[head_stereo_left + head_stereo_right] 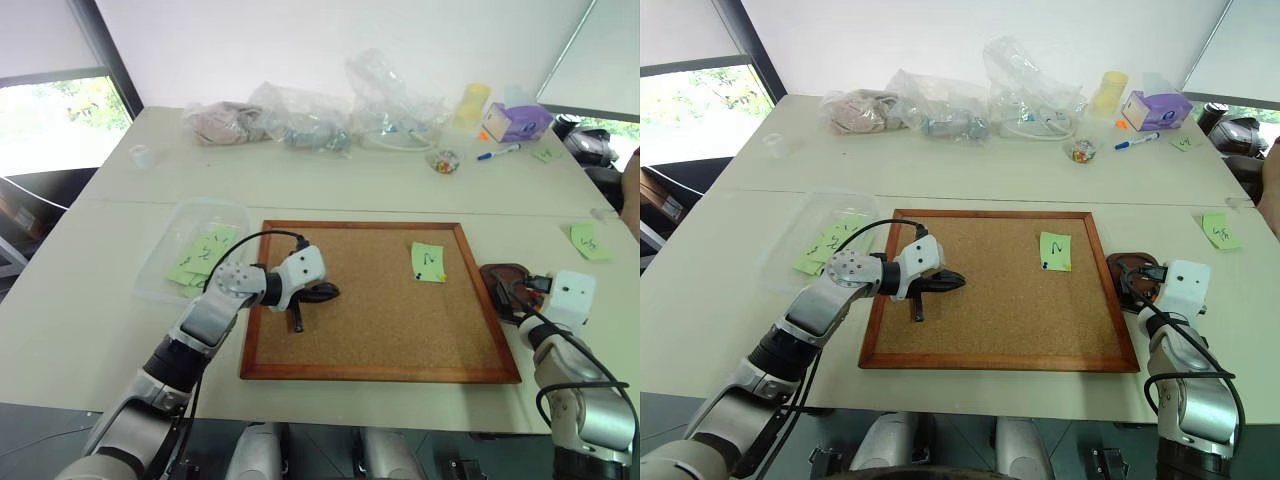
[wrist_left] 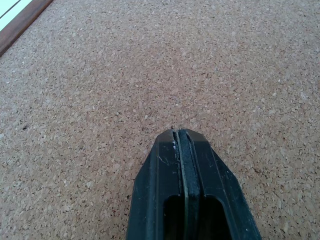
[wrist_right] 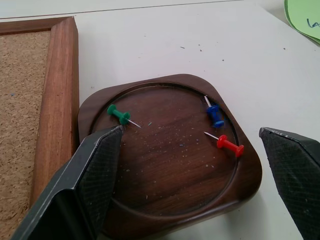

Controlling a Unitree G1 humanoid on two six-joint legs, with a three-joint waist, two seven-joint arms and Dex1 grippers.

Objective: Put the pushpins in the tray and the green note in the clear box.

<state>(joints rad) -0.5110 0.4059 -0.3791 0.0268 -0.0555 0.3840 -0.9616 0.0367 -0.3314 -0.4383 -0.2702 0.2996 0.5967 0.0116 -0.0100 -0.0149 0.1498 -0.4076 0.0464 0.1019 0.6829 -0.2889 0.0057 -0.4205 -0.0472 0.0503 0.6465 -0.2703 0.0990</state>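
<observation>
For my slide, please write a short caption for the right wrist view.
Open right gripper poised over the dark brown tray, which holds green, blue and red pushpins, beside the corkboard frame.

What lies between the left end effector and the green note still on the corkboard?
Nothing visible. The shut left end effector hovers over the corkboard, and only bare cork separates it from the green note, held by a dark pin at its lower left corner.
</observation>
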